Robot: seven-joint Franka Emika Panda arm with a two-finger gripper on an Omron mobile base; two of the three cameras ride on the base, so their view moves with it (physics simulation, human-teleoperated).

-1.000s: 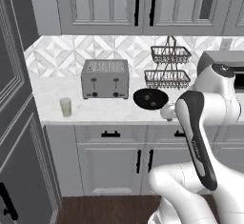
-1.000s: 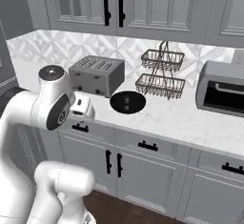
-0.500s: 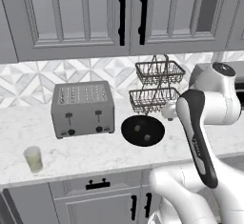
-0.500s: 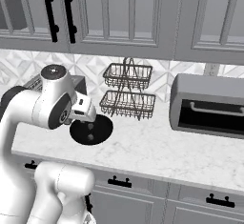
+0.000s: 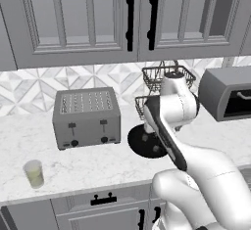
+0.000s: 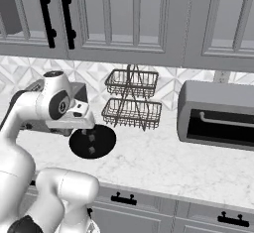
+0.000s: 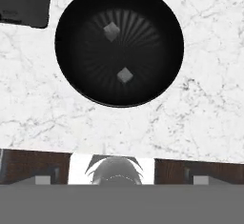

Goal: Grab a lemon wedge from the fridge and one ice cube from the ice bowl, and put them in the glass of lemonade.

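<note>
1. The base has driven right since the earlier frames, shifting the whole scene.
2. The claw (image 6: pixel 89 139) hangs spread wide, empty, above the black ice bowl (image 7: pixel 119 44) with two cubes (image 7: pixel 125 75).
3. The glass of lemonade (image 5: pixel 34 173) stands well to its left, past the toaster (image 5: pixel 87 117).

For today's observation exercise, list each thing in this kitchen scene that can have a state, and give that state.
Glass of lemonade: upright on the counter, partly filled.
Ice bowl: upright, holding two ice cubes, lying apart.
Upper cabinet doors: shut.
Toaster: slots empty.
Wire basket rack: both tiers empty.
Gripper: fingers open, holding nothing, above the bowl.
</note>
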